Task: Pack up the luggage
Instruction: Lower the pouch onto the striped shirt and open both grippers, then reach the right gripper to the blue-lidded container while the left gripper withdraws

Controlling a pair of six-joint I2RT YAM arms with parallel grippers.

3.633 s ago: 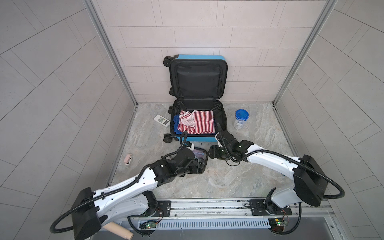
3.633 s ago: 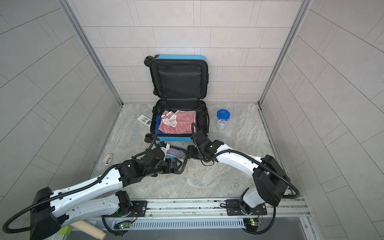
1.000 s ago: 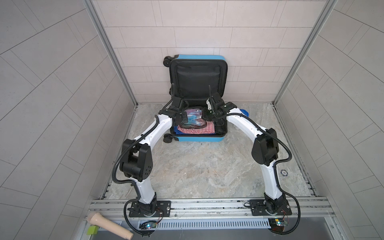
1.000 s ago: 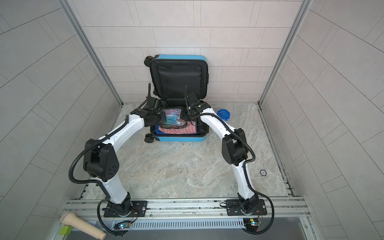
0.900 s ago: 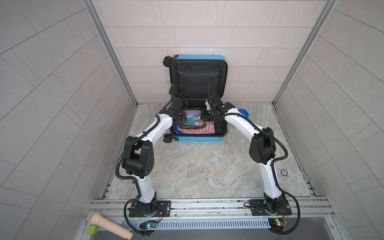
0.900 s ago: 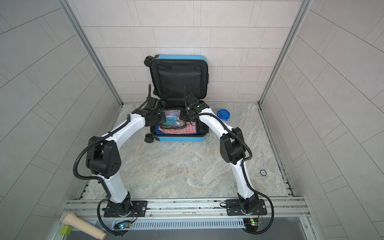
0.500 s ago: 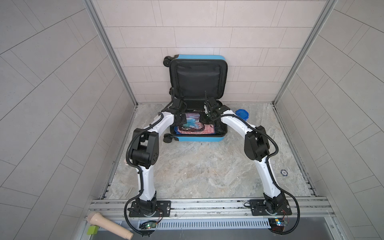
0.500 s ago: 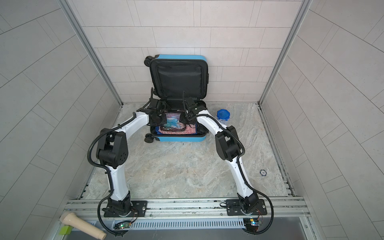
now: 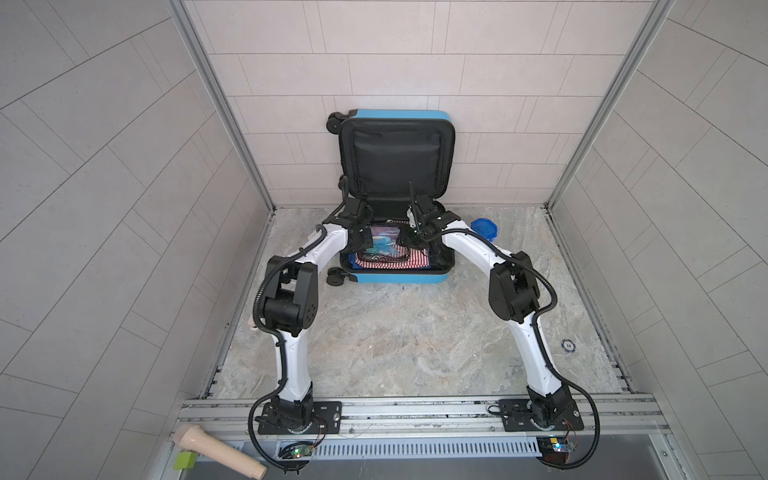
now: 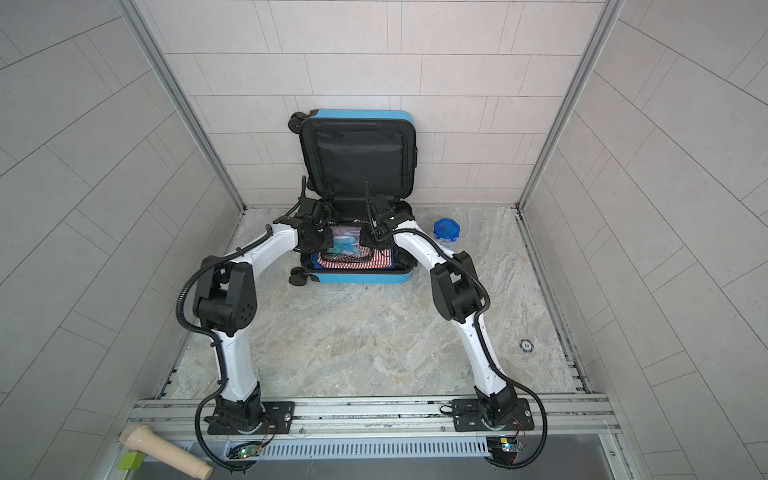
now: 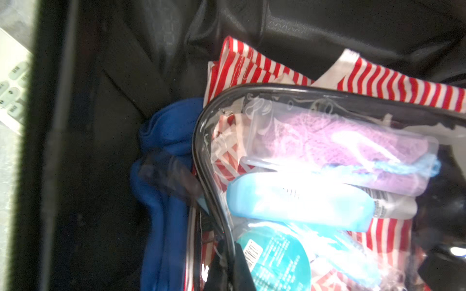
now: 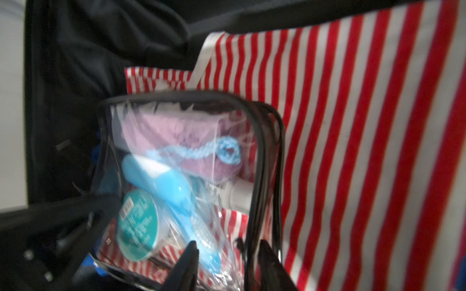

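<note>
The luggage (image 9: 395,277) (image 10: 361,277), a small bright-blue suitcase, lies open at the back wall with its black-lined lid upright. Inside are a red-and-white striped cloth (image 12: 353,126) (image 11: 252,65) and a blue cloth (image 11: 164,176). A clear black-trimmed pouch (image 9: 384,245) (image 10: 347,245) (image 11: 327,176) (image 12: 181,163) of toiletries rests on the striped cloth. My left gripper (image 9: 361,239) (image 10: 322,241) (image 11: 228,264) is shut on the pouch's trimmed edge. My right gripper (image 9: 405,241) (image 10: 368,240) (image 12: 228,245) is open, its fingers apart on either side of the opposite trim.
A blue-lidded clear jar (image 9: 484,228) (image 10: 447,230) stands right of the suitcase. A white remote (image 11: 12,83) lies outside its left wall. A blue chip (image 9: 568,344) sits on the floor at right. A wooden mallet (image 9: 216,451) lies by the front rail.
Both arms carried the pouch from the table's front into the suitcase and lowered it onto the striped cloth. The right gripper's jaws have just opened off the pouch; the left stays shut.
</note>
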